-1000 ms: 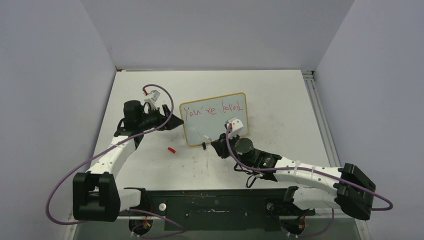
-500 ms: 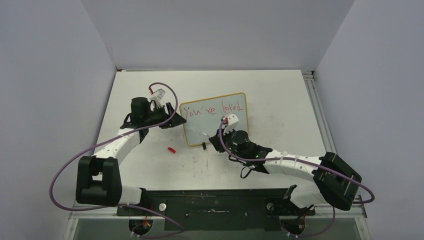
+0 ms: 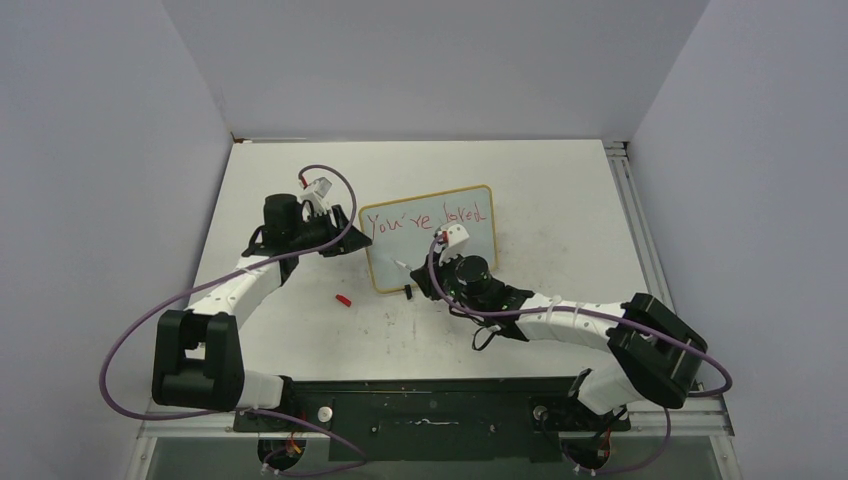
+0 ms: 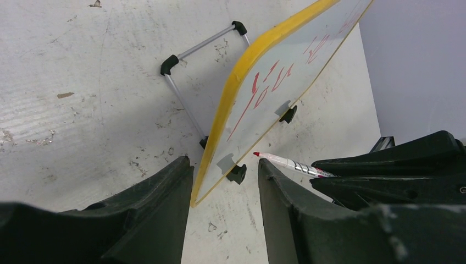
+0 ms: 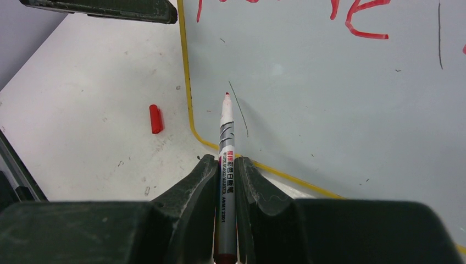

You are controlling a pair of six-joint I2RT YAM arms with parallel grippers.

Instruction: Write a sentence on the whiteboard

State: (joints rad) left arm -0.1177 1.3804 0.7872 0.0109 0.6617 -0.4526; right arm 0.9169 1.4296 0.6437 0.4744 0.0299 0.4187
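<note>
Top external: the whiteboard (image 3: pixel 400 245) stands at frame centre, with the sentence (image 3: pixel 425 219) in red along its top. The left gripper (image 3: pixel 343 243) is at its left edge and the right gripper (image 3: pixel 425 280) at its lower edge. A red cap (image 3: pixel 343 299) lies on the table (image 3: pixel 560 200), lower left of the board.

Left wrist: the fingers are spread and straddle the board's corner, with a gap showing on the right.

Right wrist: the fingers pinch a marker (image 5: pixel 225 126). Its tip is at the board's lower left.
</note>
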